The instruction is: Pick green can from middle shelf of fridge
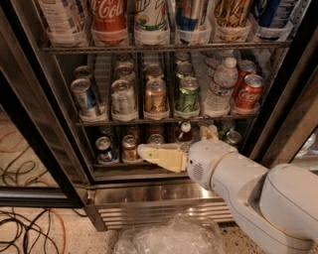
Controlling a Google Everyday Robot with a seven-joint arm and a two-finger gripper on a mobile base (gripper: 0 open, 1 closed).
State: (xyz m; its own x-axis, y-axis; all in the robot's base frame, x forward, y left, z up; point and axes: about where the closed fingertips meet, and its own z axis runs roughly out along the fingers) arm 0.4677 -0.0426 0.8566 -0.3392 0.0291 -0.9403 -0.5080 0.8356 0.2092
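One green can (188,94) at middle shelf (169,120) front, one hand (164,158) below.

Noted green can (188,96) at lane front on middle shelf (99,122) of fridge (159,196), fourth from left. Water bottle (221,89) just right of it, Coca-Cola can (248,92) beyond. Found gripper (160,155) below that shelf, before bottom-row cans, lower left of green can. Plastic bag (169,239) on floor before fridge.

Coca-Cola script stands on the red can (108,15) up top; the pincer (161,156) hovers low in the fridge (149,194).
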